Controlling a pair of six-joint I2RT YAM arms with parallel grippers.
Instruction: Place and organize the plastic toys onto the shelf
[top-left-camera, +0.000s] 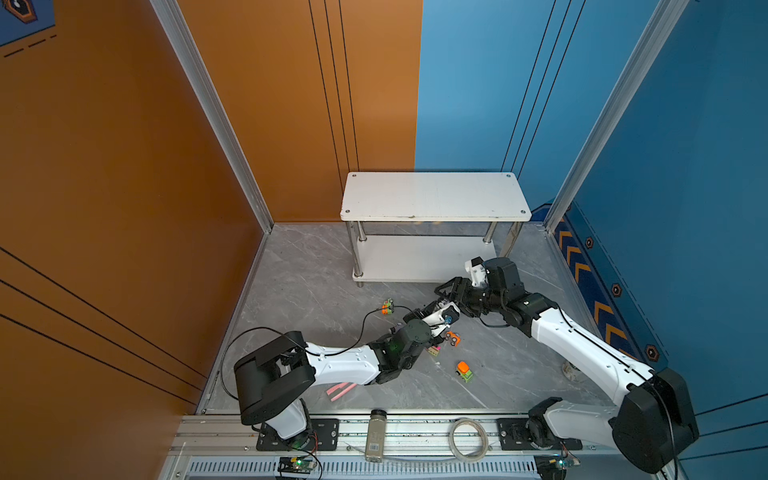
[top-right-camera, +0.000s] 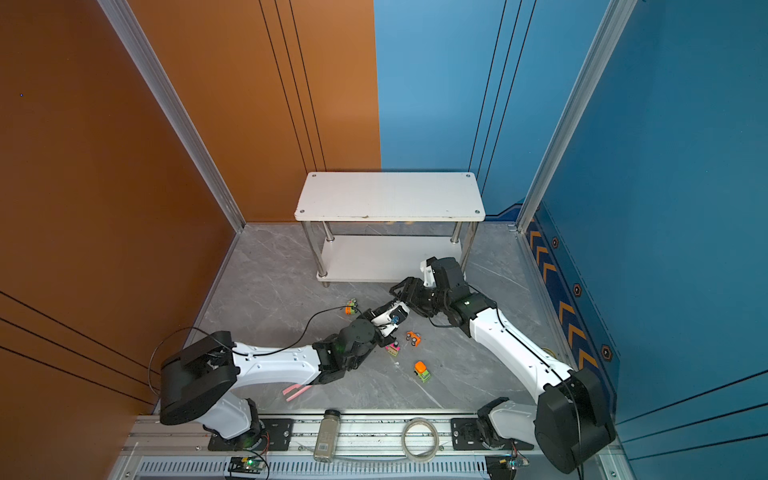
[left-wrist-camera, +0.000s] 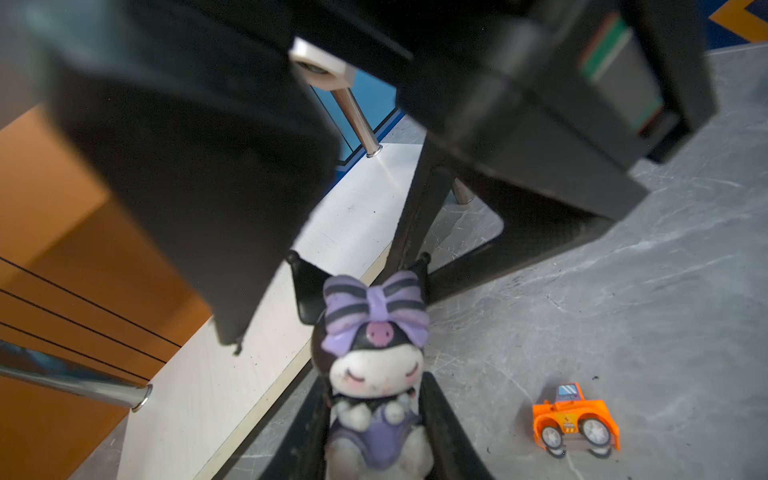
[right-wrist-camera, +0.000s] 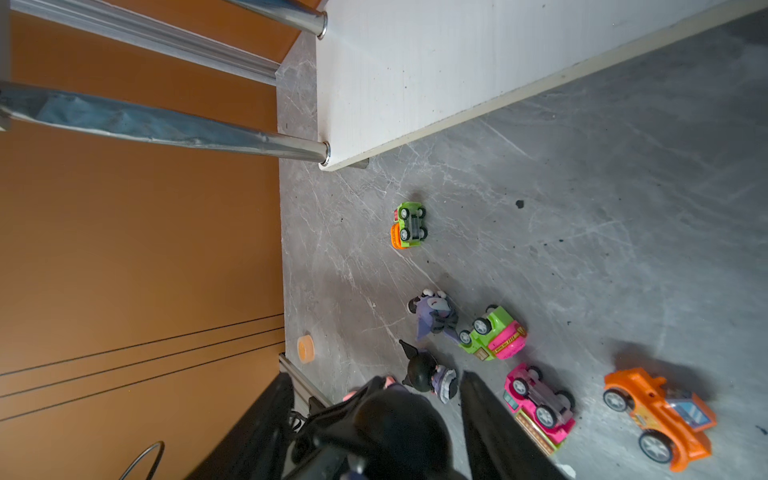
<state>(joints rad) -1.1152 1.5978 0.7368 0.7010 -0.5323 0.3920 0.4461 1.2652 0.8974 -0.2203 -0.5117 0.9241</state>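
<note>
Purple-bow figurine (left-wrist-camera: 376, 370) is pinched snug in the left gripper (left-wrist-camera: 376, 399). The right gripper (right-wrist-camera: 378, 378) has its jaws partway open either side of the head. The shelf (top-left-camera: 432, 195) sits just past both jaws.

White two-tier shelf (top-left-camera: 436, 195) with chrome legs stands at the back of the surface. Bow figurine (left-wrist-camera: 376, 365), black-eared and white-faced, sits gripped between the left fingers (left-wrist-camera: 451, 432). On the surface before the shelf:
- green-orange car (right-wrist-camera: 409, 224), on its back
- purple figurine (right-wrist-camera: 434, 311), lying just beside the green-pink car (right-wrist-camera: 494, 332), which is on its side
- black-headed figurine (right-wrist-camera: 428, 374)
- pink car (right-wrist-camera: 538, 405), wheels up
- orange car (right-wrist-camera: 660, 415), on its side
- orange-topped car (top-left-camera: 463, 371), upright, farthest from the shelf
</note>
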